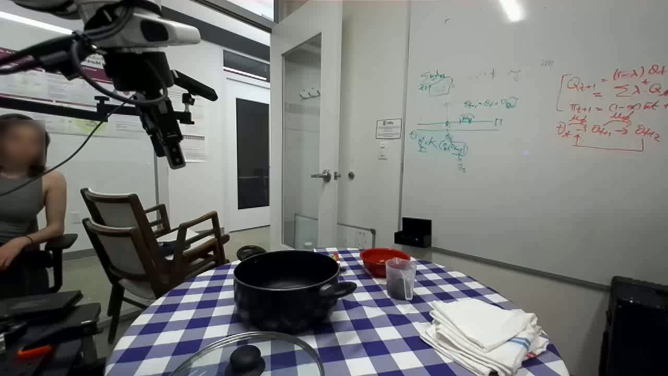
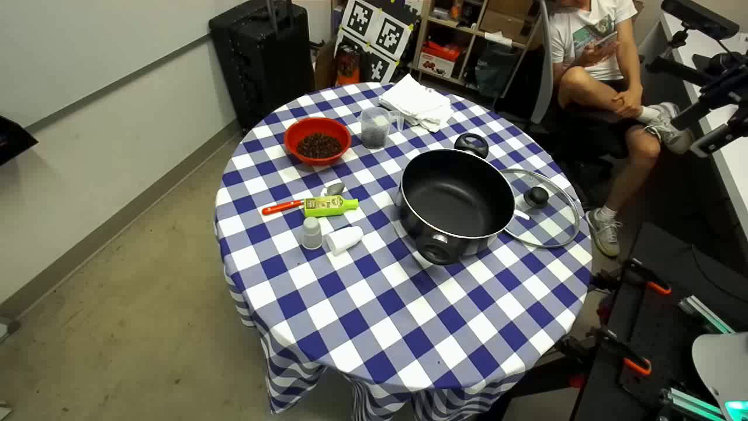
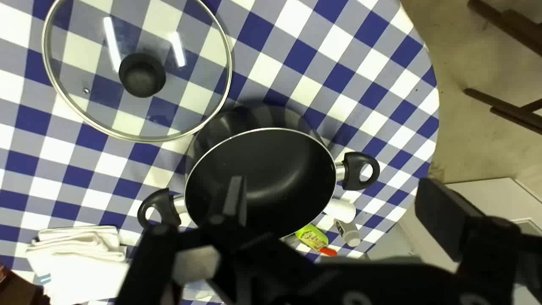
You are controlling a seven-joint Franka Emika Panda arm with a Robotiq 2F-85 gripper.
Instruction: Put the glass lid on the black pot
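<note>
The glass lid (image 1: 245, 361) lies knob up on the checked table right beside the pot; it also shows in an exterior view (image 2: 536, 197) and in the wrist view (image 3: 142, 76). I cannot tell whether its rim touches the pot. The black pot (image 1: 284, 300) stands upright and uncovered, empty inside, as seen in an exterior view (image 2: 456, 193) and in the wrist view (image 3: 279, 165). My gripper (image 1: 176, 163) hangs high above the table, clear of lid and pot. In the wrist view its fingers (image 3: 332, 199) are wide apart with nothing between them.
A red bowl (image 2: 292, 140) of dark beans, a measuring cup (image 2: 375, 128) and folded white cloths (image 2: 416, 100) share the table. A green bottle (image 2: 328, 206), red handle (image 2: 282, 207), grey shaker (image 2: 312, 234) and white cup (image 2: 345, 238) lie or stand near the pot.
</note>
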